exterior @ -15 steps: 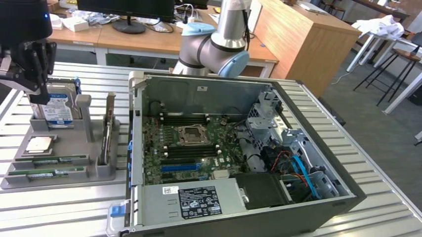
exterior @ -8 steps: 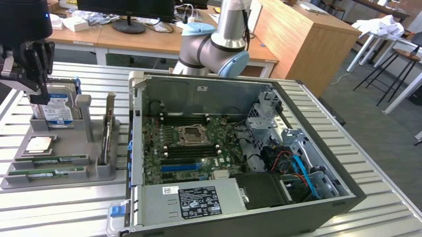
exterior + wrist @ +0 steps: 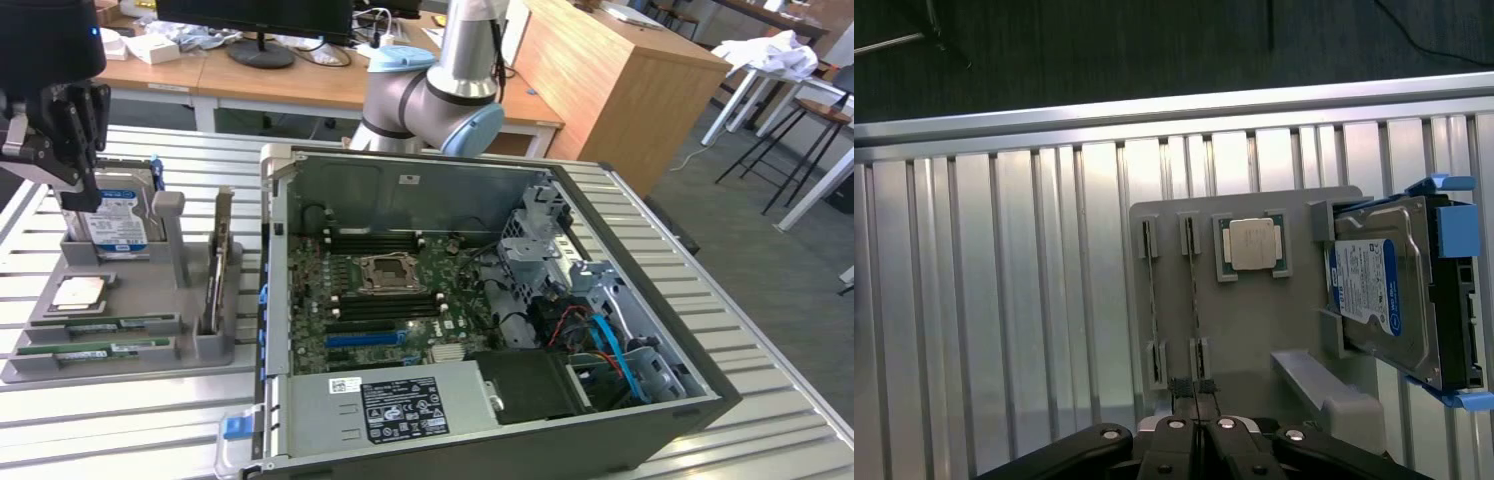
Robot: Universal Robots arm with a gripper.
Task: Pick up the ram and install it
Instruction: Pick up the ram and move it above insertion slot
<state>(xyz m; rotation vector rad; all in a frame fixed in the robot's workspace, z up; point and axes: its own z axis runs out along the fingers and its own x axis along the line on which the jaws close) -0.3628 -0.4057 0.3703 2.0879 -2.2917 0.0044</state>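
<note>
Robot arm (image 3: 434,95): silver-grey tubular links joined by rounded grey joint housings with pale blue end caps. Pincer (image 3: 1194,388): matte black, with angled linkage bars pinned by round silver screw heads, ending in two slim black fingers (image 3: 1183,392).

I cannot read the label on the hard drive (image 3: 1379,290); its blue bracket (image 3: 1458,300) runs off-frame; the ram (image 3: 1195,305) near the tray's (image 3: 1254,330) edge shows edge-on, chips indiscernible.

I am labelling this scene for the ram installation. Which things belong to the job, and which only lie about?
Job: ram stick, its twin, motherboard, open computer case, end effector.
Lying about: hard drive, processor chip, expansion card.
</note>
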